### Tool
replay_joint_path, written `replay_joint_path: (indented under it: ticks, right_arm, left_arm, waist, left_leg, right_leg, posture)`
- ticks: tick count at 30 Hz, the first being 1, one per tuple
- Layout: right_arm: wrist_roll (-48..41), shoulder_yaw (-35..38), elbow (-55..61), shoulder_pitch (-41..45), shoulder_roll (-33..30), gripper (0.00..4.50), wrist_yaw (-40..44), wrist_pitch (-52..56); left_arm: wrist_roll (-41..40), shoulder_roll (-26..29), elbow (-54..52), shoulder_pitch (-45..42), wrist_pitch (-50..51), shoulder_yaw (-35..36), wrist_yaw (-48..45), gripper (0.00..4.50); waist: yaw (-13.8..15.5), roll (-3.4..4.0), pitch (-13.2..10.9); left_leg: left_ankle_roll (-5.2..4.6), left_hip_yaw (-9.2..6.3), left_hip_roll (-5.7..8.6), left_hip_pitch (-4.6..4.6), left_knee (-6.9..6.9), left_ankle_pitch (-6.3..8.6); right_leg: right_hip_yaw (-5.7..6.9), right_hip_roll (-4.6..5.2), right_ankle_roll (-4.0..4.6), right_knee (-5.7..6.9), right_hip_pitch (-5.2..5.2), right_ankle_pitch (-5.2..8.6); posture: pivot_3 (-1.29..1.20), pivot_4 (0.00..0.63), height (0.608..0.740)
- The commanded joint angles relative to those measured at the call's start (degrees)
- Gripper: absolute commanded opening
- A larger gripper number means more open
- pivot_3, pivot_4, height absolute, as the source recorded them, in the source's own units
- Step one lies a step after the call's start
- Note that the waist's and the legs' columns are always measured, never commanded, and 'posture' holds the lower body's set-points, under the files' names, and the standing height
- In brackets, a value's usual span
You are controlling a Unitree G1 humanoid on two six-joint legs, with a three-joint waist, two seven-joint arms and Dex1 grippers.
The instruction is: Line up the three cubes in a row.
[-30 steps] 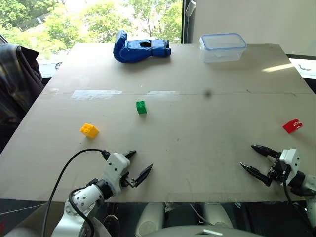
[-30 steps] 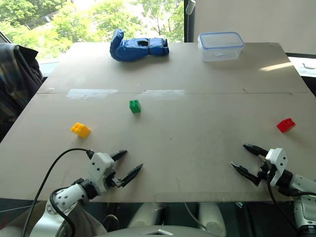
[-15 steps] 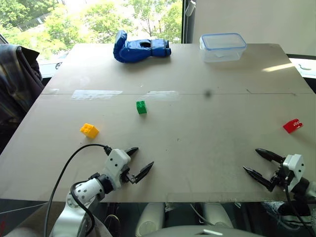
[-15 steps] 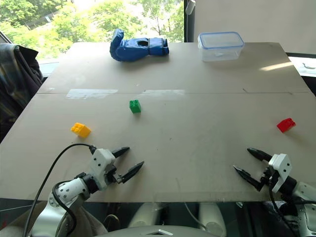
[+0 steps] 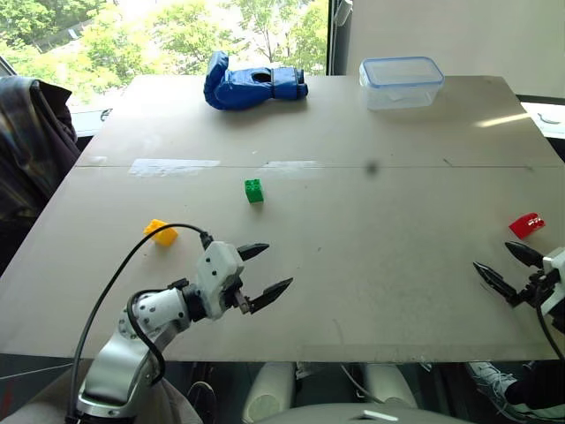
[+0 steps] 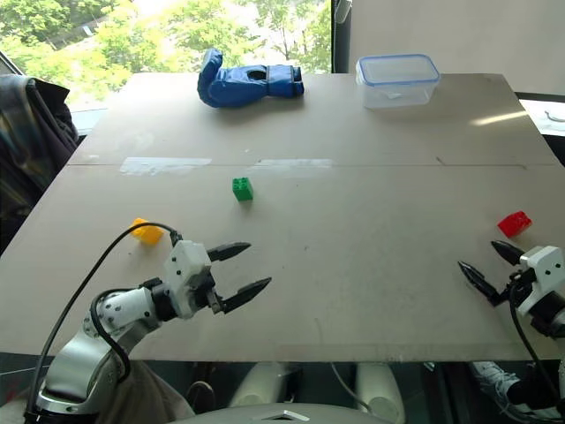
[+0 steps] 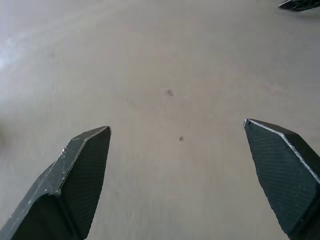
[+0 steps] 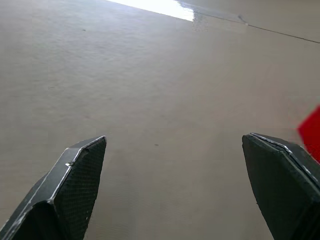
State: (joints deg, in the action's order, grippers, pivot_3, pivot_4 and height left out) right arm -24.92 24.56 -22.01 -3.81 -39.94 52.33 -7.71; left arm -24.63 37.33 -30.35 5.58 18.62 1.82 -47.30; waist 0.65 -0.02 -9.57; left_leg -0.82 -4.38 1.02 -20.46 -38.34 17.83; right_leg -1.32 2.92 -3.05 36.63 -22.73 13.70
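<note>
Three small studded cubes lie far apart on the grey table (image 5: 371,221). The green cube (image 5: 254,190) sits near the middle, the yellow cube (image 5: 161,232) at the left, the red cube (image 5: 526,225) by the right edge. My left gripper (image 5: 279,265) hovers open near the front, right of the yellow cube and below the green one, with nothing between its fingers (image 7: 82,170). My right gripper (image 5: 491,254) is open and empty at the right edge, just in front of the red cube, whose edge (image 8: 312,132) shows beside one finger in the right wrist view.
A blue glove (image 5: 252,84) and a clear plastic container (image 5: 401,81) stand at the table's far edge. Pale tape strips (image 5: 174,166) cross a seam behind the green cube. A dark plaid cloth (image 5: 26,141) hangs off the left side.
My left gripper has risen and moved right, toward the table's middle. My right gripper has swung right to the table's edge, close to the red cube. The cubes have not moved.
</note>
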Motion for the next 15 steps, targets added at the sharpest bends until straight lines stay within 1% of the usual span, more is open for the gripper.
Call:
replay_joint_path:
  ticks: [1, 3, 7, 12, 15]
  right_arm:
    - [0.77, 2.91, -7.37, 4.54, -2.69, 4.50, -2.24, -0.59]
    - [0.52, 2.85, -11.38, 7.70, -4.28, 4.50, -1.63, 1.67]
    - [1.56, 2.06, -17.13, 12.98, -6.04, 4.50, -0.89, 1.72]
    - [2.66, 0.37, -23.38, 20.55, -6.53, 4.50, 1.08, 2.67]
    - [3.00, -1.04, -25.64, 23.87, -6.40, 4.50, 4.40, 2.67]
  left_arm:
    - [-3.88, 1.68, -4.98, -5.59, 4.51, -0.26, -0.54, 4.36]
    - [-5.19, 2.51, -6.10, -9.96, 6.71, -0.44, -0.59, 4.36]
    - [-9.20, 3.71, -8.43, -14.51, 11.36, 0.44, -0.39, 4.36]
    - [-11.35, 5.35, -9.89, -17.66, 14.73, 0.24, -0.33, 4.36]
    - [-11.75, 5.87, -10.28, -18.58, 15.70, 0.15, -0.29, 4.36]
  waist:
    - [-0.25, 0.02, -0.01]
    - [-0.57, 0.05, 0.01]
    - [-1.43, 0.05, -0.02]
    - [-1.84, 0.06, -0.03]
    - [-1.66, 0.06, -0.03]
  left_leg:
    - [0.00, 0.02, 0.01, -0.04, 0.00, 0.00]
    - [0.01, 0.06, 0.03, -0.04, 0.00, -0.01]
    - [0.02, 0.07, 0.05, -0.14, -0.01, -0.02]
    - [0.21, 0.19, 0.03, -0.17, 0.00, -0.13]
    - [0.21, 0.19, 0.03, -0.18, -0.01, -0.13]
  right_leg:
    - [-0.01, -0.01, 0.00, 0.00, -0.05, 0.00]
    - [-0.06, -0.03, 0.00, 0.02, -0.07, -0.01]
    - [-0.08, -0.03, -0.02, 0.08, -0.19, -0.03]
    - [-0.21, -0.09, -0.04, 0.12, -0.30, -0.03]
    - [-0.20, -0.11, -0.04, 0.12, -0.30, -0.03]
  posture:
    - [0.00, 0.150, 0.740]
    - [0.00, 0.150, 0.740]
    - [0.00, 0.150, 0.740]
    - [0.00, 0.150, 0.740]
    - [0.00, 0.150, 0.740]
